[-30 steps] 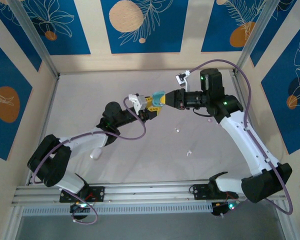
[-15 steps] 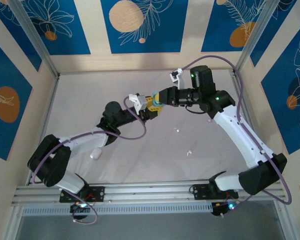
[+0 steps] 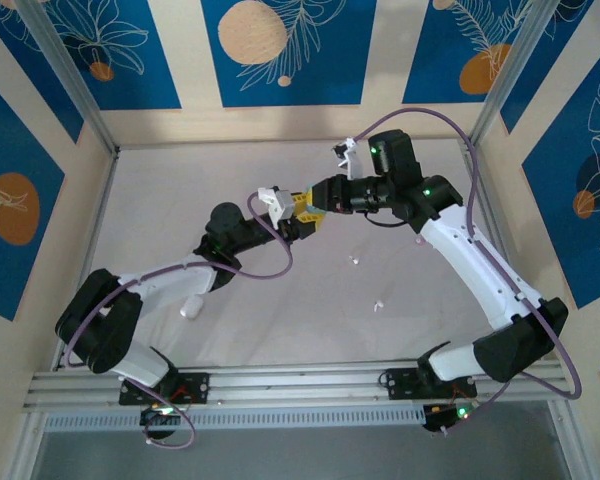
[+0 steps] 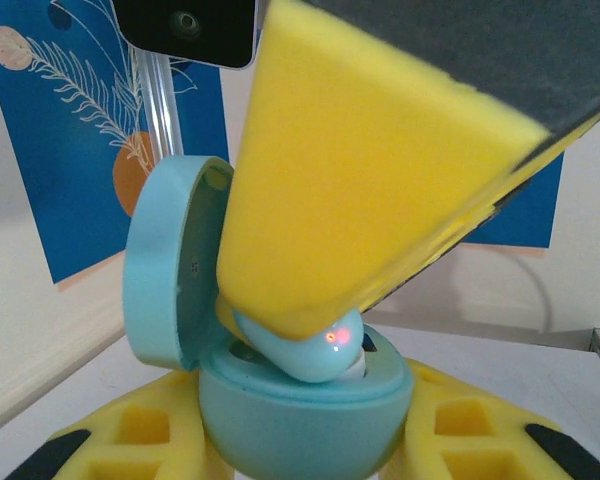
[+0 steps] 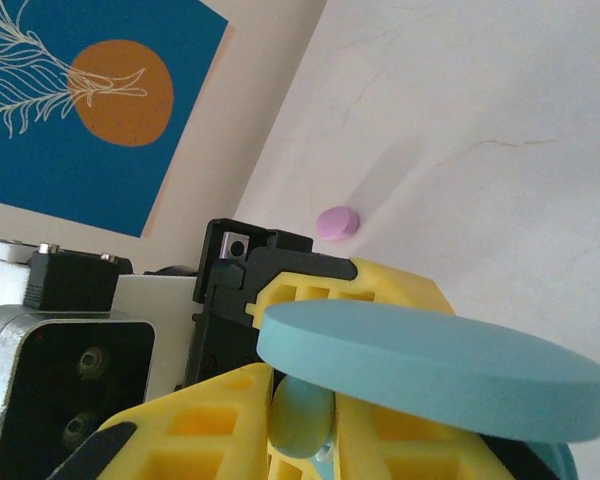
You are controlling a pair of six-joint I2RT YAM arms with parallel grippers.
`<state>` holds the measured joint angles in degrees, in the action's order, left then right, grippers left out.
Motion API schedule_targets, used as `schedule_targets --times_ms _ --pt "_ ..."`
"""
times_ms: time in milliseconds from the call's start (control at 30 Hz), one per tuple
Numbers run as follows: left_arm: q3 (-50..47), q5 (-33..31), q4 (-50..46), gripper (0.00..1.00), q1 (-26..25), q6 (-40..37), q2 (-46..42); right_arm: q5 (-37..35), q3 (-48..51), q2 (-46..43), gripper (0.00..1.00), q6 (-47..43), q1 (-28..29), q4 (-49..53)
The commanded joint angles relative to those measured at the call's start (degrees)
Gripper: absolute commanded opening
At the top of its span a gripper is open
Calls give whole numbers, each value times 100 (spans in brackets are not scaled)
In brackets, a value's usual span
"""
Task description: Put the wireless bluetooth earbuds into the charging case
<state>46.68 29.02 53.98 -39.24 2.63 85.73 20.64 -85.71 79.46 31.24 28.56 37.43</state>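
Above the surface point(image 3: 280, 300), your left tool point(image 3: 305, 212) clamps the open charging case point(image 4: 300, 425); your right tool point(image 3: 322, 196) pinches a blue earbud point(image 4: 300, 347) half-seated in it. Press crooked and it jams or pops free.

You are looking at a pale, smooth table point(image 3: 300, 330), and everything else stands around it. Behind the table rises a beige back wall point(image 3: 280, 120) carrying blue panels point(image 3: 320, 60) with thin white leaf drawings and a peach circle point(image 3: 252, 32). To the left of the table and to its right you see side walls point(image 3: 20, 290) in the same colours, each with an orange circle point(image 3: 12, 208). At the table's two far corners stand slanted metal posts point(image 3: 65, 70). Along the table's near edge runs a ribbed aluminium rail point(image 3: 300, 385), with a grey strip point(image 3: 300, 450) beyond it. The light on the table is even and the shadows are soft.
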Motion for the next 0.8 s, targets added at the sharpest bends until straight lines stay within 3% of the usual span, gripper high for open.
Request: schedule_targets --times_ms 0,767 --pt "175 -6 408 31 -64 42 -22 -268 -195 88 21 -183 73 533" --pt "219 55 425 31 -61 80 -13 -667 -658 307 28 -268 161 920"
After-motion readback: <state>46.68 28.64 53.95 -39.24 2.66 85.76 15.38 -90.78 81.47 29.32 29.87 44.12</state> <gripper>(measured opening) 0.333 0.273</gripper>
